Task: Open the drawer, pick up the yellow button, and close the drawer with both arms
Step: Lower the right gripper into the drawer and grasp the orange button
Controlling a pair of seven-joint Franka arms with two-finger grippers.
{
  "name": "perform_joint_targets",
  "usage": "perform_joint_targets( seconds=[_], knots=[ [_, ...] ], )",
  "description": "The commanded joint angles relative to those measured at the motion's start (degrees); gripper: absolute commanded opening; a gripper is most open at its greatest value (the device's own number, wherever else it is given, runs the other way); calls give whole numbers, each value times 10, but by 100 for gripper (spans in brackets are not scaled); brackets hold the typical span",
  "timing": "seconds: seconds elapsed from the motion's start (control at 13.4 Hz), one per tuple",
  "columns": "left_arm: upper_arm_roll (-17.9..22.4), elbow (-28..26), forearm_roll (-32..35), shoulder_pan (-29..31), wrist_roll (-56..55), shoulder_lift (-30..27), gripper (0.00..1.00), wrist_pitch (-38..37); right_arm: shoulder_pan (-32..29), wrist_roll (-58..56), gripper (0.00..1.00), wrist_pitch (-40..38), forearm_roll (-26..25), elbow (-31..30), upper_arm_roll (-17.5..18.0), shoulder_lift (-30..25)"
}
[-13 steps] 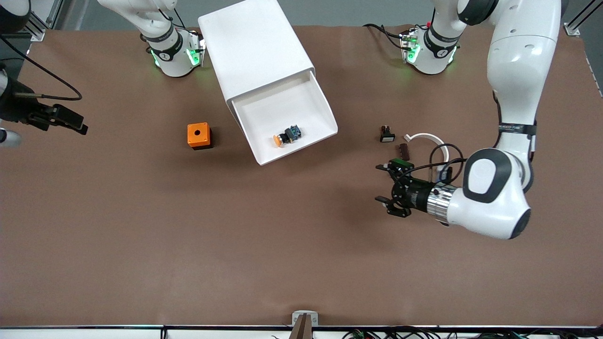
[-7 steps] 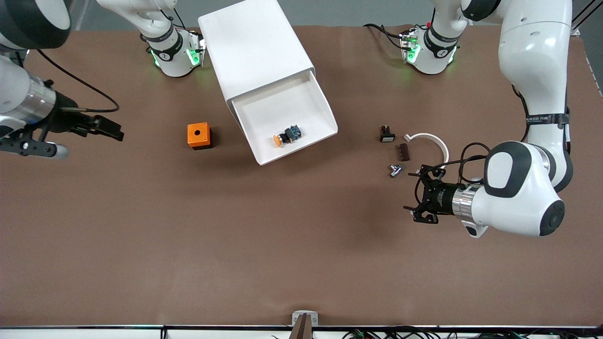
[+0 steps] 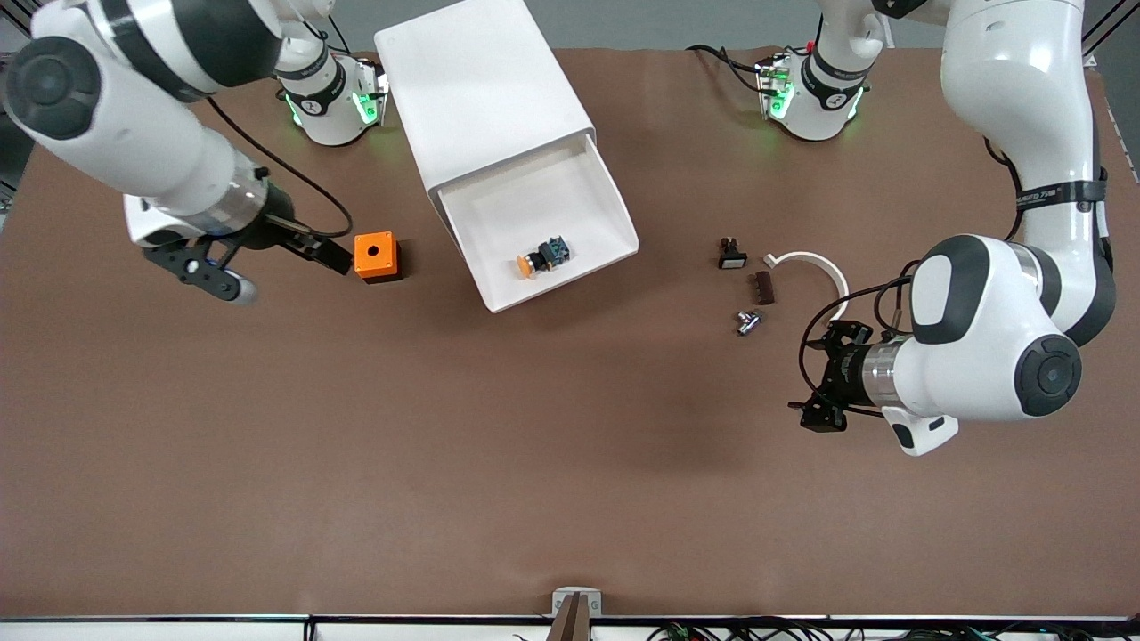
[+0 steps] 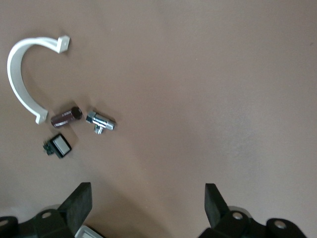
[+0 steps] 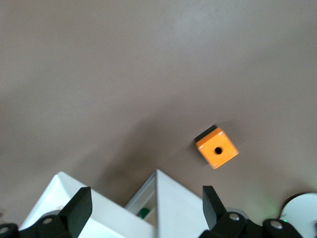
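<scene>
The white cabinet stands between the arms' bases. Its top drawer is pulled out toward the front camera. The button, with an orange cap and a black-and-blue body, lies in the drawer near its front rim. My right gripper is open and empty, over the table beside the orange cube. In the right wrist view its open jaws frame a white corner of the cabinet; the button partly shows there. My left gripper is open and empty over bare table at the left arm's end, its jaws wide apart.
Small parts lie beside the left gripper: a white curved clip, a brown part, a metal fitting and a black white-faced part. The orange cube also shows in the right wrist view.
My right arm has swung in from the table's end to beside the orange cube. My left gripper has drawn back toward the left arm's end, uncovering the metal fitting.
</scene>
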Motion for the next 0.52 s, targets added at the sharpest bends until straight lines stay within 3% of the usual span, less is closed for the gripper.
perform_joint_targets(
  seconds=[0.0,0.3,0.45],
  knots=[
    [3,-12,29,-3,86,-21,100,1,39,127,99,37,4,3,8,25],
    [7,-13,47,4,275,-22,100,0,64,276,99,91,71,4,12,54],
    [9,-13,48,7,310,-30,100,0,87,342,99,124,73,3,15,66]
  ],
)
